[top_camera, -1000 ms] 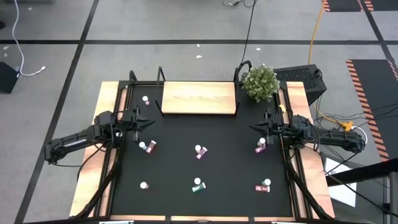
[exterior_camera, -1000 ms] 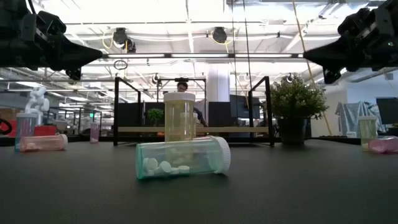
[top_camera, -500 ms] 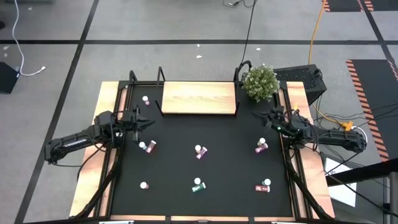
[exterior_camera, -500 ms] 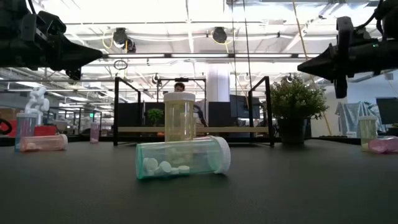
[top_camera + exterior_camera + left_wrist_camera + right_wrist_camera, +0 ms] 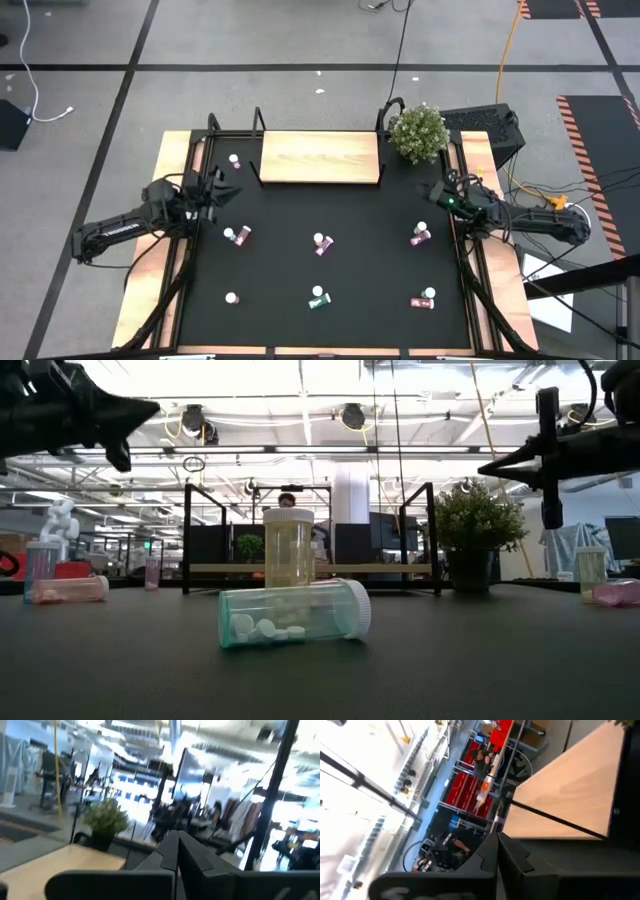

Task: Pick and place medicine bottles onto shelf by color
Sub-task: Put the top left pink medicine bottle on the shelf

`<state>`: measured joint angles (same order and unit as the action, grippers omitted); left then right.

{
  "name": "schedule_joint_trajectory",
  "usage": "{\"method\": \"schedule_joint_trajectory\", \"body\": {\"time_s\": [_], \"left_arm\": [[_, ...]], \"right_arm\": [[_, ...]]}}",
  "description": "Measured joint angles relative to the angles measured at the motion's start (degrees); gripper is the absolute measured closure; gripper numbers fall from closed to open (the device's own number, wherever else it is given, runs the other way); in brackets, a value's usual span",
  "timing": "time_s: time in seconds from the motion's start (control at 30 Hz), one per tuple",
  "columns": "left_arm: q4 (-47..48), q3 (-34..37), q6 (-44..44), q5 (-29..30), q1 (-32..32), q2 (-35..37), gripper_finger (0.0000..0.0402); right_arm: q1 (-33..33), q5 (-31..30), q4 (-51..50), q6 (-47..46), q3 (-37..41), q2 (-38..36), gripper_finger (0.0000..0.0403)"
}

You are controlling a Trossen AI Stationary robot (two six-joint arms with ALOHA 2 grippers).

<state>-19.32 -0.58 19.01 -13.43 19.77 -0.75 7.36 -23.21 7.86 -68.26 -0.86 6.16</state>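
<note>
Nearest the low camera, a green medicine bottle (image 5: 294,613) lay on its side on the desk (image 5: 340,270); judged light, rigid, prone to roll, best gripped across its body. Farther back stood the bare shelf (image 5: 320,158). Left claw (image 5: 214,186) and right claw (image 5: 437,190) were closed, empty.

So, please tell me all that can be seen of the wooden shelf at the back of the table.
The shelf is a flat rectangular board of light wood with visible grain, held between thin black metal end brackets. It lies level at the far edge of the black table, centred, with a small potted plant just off its right end. Nothing stands on it yet; the bottles are all on the table.
</note>
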Motion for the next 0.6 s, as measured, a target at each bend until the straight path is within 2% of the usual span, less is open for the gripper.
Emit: {"method": "schedule_joint_trajectory", "body": {"time_s": [0.07, 0.17, 0.27, 0.33, 0.43, 0.5, 0.6], "left_arm": [[-2.48, 0.00, 3.72, 0.00, 0.00, 0.01, 0.0394], [-5.28, -0.01, 13.85, -0.06, 0.01, 0.01, 0.0394], [-3.63, -0.64, 18.00, 6.82, 0.39, 0.00, 0.0394], [0.52, -2.21, 20.00, 9.35, 1.01, -0.25, 0.0394], [10.81, -6.22, 18.81, 9.41, 2.45, -1.93, 0.0394], [19.09, -10.35, 16.39, 9.14, 3.56, -4.38, 0.0394], [30.52, -17.62, 14.35, 9.56, 5.70, -10.03, 0.0394]], "right_arm": [[-0.73, -2.33, 4.43, 0.17, -0.36, 1.81, 0.0403], [-2.08, -7.41, 10.47, 4.01, -2.86, 6.62, 0.0403], [-2.90, -10.30, 14.90, 9.45, -9.30, 13.61, 0.0403], [-2.99, -11.78, 16.07, 12.77, -13.93, 18.28, 0.0403], [-2.95, -11.29, 16.46, 20.83, -20.08, 26.12, 0.0403], [-2.97, -11.12, 18.55, 25.49, -23.71, 30.81, 0.0403], [-2.11, -11.25, 20.92, 27.22, -27.67, 36.96, 0.0403]]}}
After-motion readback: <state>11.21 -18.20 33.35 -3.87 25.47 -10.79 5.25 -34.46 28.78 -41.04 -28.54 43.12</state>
